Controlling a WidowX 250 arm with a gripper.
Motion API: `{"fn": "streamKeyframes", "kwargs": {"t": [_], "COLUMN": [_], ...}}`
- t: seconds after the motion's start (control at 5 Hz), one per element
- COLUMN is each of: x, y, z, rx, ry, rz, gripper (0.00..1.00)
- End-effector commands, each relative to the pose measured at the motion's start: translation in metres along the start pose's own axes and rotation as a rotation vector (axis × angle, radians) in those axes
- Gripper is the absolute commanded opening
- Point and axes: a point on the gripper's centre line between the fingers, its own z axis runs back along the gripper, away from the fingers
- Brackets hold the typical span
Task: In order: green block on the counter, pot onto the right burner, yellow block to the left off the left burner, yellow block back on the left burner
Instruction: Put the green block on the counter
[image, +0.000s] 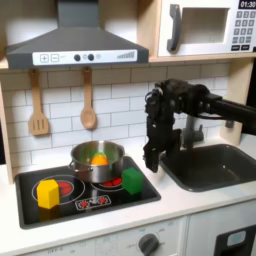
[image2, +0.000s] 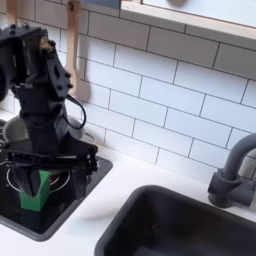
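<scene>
Arm hovering beside the cooktop, fingers open, nothing held.

In the first exterior view the gripper (image: 151, 158) is hanging just above the counter (image: 200, 205), between the cooktop (image: 85, 200) and the sink (image: 215, 165). In the second exterior view the gripper (image2: 50, 165) is spreading its 2 fingers (image2: 85, 156) wide, and they are gripping nothing. The green block (image: 132, 181) is sitting on the cooktop's right part, touching or just beside the pot (image: 97, 160); in the second exterior view the green block (image2: 35, 190) is showing behind the fingers. The pot is standing on the back middle of the cooktop with orange food inside. The yellow block (image: 47, 192) is lying on the left burner, well apart from the gripper.
</scene>
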Motion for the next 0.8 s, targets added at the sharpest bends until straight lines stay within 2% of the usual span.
{"fn": "streamKeyframes", "kwargs": {"t": [0.0,0.6], "x": [0.012,0.022], "y": [0.008,0.028], "z": [-0.002,-0.005], "rx": [0.033,0.063], "ry": [-0.009,-0.008], "rz": [0.0,0.043], "gripper": [1.0,1.0]}}
